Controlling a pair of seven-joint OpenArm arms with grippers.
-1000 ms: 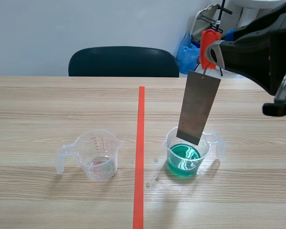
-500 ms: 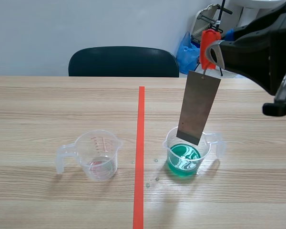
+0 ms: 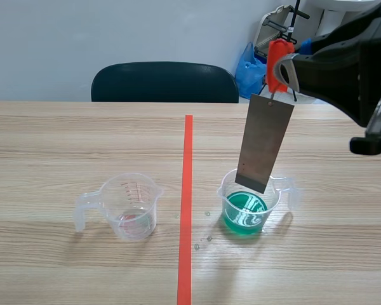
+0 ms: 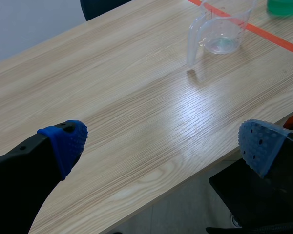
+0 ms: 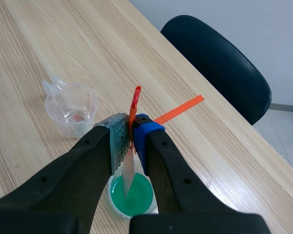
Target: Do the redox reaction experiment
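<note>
So that the metal plate [image 3: 264, 143] hangs at a slant into the mouth of the green beaker [image 3: 247, 213], my right hand [image 5: 129, 134] pinches its red clip [image 3: 276, 63] from the side; my left hand [image 4: 162, 144] gapes wide, empty.

Two clear plastic cups are counted: one cup of green liquid [image 3: 242, 219] and one nearly empty cup [image 3: 132, 206]. One metal strip [image 3: 265, 143] and one red clip [image 3: 276, 63] are seen. One table [image 3: 63, 140], one chair [image 3: 164, 81] and one blue bag [image 3: 247, 73] are also counted.
</note>
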